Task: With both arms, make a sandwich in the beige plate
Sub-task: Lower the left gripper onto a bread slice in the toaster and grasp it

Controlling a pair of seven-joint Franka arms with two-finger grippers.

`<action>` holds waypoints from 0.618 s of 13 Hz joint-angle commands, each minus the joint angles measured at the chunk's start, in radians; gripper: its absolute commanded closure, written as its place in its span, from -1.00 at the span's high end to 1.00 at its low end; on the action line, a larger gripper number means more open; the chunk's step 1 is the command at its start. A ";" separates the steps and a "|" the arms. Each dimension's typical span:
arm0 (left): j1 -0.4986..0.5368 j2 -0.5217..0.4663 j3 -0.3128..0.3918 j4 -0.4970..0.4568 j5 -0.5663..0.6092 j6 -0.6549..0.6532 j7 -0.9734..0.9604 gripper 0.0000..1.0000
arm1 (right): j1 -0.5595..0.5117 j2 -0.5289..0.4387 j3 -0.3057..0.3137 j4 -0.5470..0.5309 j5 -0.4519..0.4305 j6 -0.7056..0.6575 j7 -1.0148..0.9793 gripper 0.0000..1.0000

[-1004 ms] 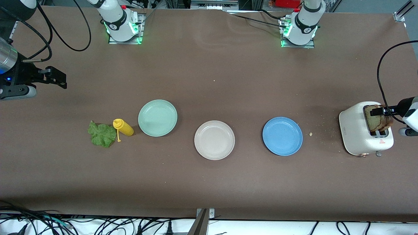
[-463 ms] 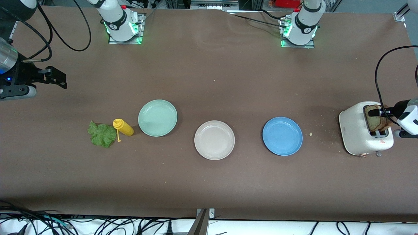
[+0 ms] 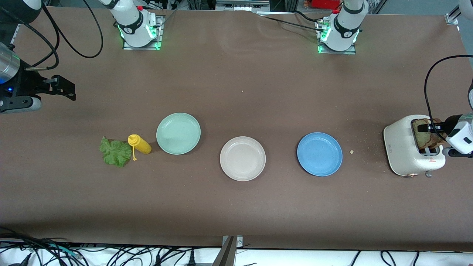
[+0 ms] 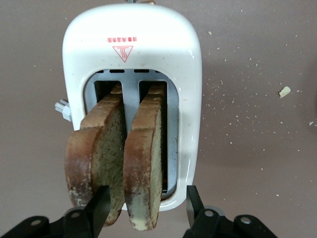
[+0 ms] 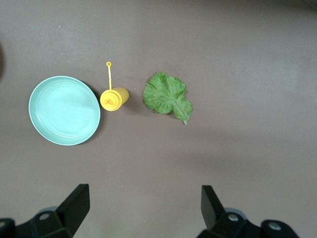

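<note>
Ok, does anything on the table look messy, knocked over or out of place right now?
Yes: bread crumbs lie scattered on the table between the blue plate and the toaster, with one bigger crumb beside the plate. The yellow squeeze bottle stands upright, cap off.

Two bread slices (image 4: 119, 158) stood in the toaster (image 3: 401, 147) at the left arm's end of the desk (image 3: 236, 92), three plates (image 3: 242, 158) between it and the lettuce (image 3: 115, 152).

Mint-green plate (image 3: 178, 133) beside yellow squeeze bottle (image 3: 139, 144); blue plate (image 3: 319, 154); white toaster (image 3: 411, 152), crumbs nearby, probably bread.
</note>
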 commanded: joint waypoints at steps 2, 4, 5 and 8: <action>-0.003 0.020 -0.003 0.031 0.028 -0.009 0.018 -0.80 | 0.003 -0.009 0.000 0.001 -0.003 -0.004 0.016 1.00; -0.003 0.020 -0.003 0.032 0.029 -0.009 0.018 -1.00 | 0.003 -0.009 0.000 0.001 -0.003 -0.005 0.016 1.00; -0.003 0.018 -0.003 0.035 0.029 -0.009 0.020 -1.00 | 0.003 -0.009 0.000 0.001 -0.003 -0.005 0.014 1.00; -0.006 0.009 -0.006 0.103 0.023 -0.040 0.017 -1.00 | 0.003 -0.009 0.000 0.001 -0.003 -0.005 0.014 1.00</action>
